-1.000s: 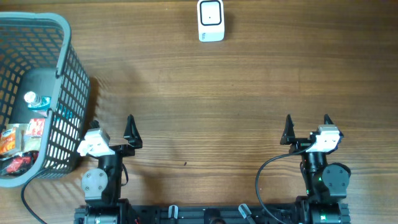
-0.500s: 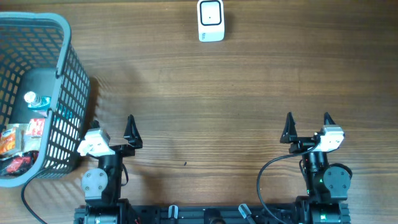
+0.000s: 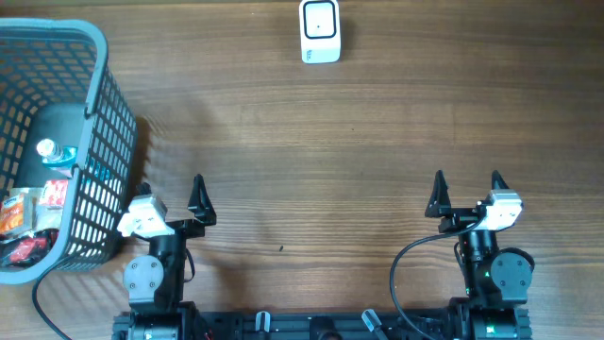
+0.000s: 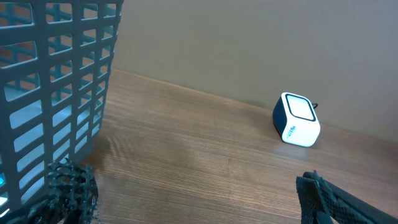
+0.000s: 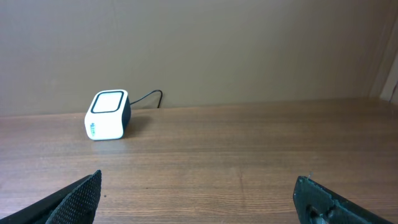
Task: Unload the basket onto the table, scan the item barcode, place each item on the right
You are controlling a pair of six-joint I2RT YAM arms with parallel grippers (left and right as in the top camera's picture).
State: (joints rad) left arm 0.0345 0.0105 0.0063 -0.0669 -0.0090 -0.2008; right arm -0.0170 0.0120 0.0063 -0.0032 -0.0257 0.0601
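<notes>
Basket (image 3: 98,66), cut off at 9 o'clock, holds a bottle (image 3: 55,154) and packets (image 3: 26,215); labels unreadable. Left gripper (image 3: 170,194) and right gripper (image 3: 467,189): fingers apart.

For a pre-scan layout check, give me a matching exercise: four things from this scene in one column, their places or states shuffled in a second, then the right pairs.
Column 1
1. scanner
2. basket
3. left gripper
4. right gripper

Column 2
A. open and empty, near right, over bare wood
B. white, far side, near the middle
C. far left, holding packets and a bottle
D. open and empty, close beside the basket wall

Pairs: 1-B, 2-C, 3-D, 4-A
</notes>
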